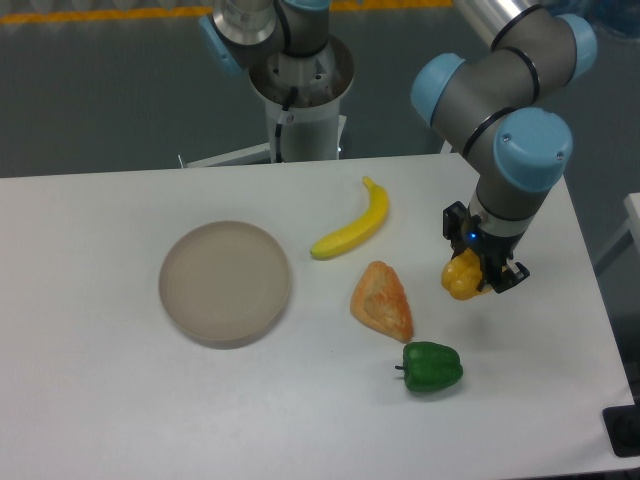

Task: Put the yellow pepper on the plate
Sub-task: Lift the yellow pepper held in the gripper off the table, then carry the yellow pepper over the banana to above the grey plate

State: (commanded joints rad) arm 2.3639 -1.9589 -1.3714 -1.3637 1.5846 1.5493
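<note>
Five things are within reach of the arm at the white table [120, 400], and from where I stand they run like this. Farthest left is the round, shallow, beige-grey matte plate [225, 283] with its low rim, lying flat and bare, well apart from everything else. Next comes the long curved yellow banana [354, 226], lying on a slant with its stem end pointing up and away towards the robot's base. Just below it, close but not touching, rests the orange-tan wedge-shaped pastry [382, 300], its narrow tip pointing down to the right. Lower still, near that tip, sits the small blocky green bell pepper [432, 367] with its short stem sticking out to the left. Then, at the right side of the table, the grey arm with pale blue joint caps [520, 150] reaches down, and its black two-finger gripper [478, 277] is clenched around the small ribbed yellow-orange bell pepper [460, 277], which shows on the gripper's left side. The pepper is held clear of the surface, though I cannot tell by how much. It is well apart from the plate, with the banana and pastry lying between them.
</note>
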